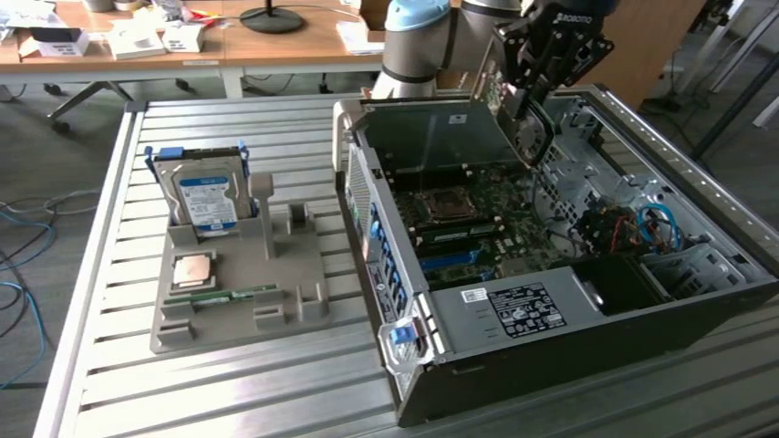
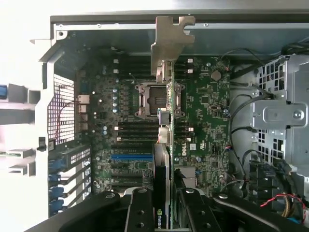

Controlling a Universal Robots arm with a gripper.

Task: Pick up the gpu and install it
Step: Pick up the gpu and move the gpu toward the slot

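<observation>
Currently: gpu in transport, held above the open case and not yet seated.

Step in hand is the carry to the install position. The gripper [image 1: 542, 68] is clamped on the gpu [image 1: 526, 132], its fingers [image 2: 140, 212] pressed against both faces of the card. The card hangs clear over the computer case [image 1: 512, 365] and, as far as can be told, touches nothing inside. In the wrist view its silver bracket [image 2: 171, 43] is the end farthest from the gripper, above the motherboard [image 2: 207, 111] near the processor socket [image 2: 154, 99]. Judgement: seating calls for the connector edge parallel to an expansion slot [image 2: 133, 157], bracket facing the rear openings, then a straight, square press. The hard drive [image 1: 204, 196] stands in its holder on the worktop [image 1: 146, 383], well apart.
</observation>
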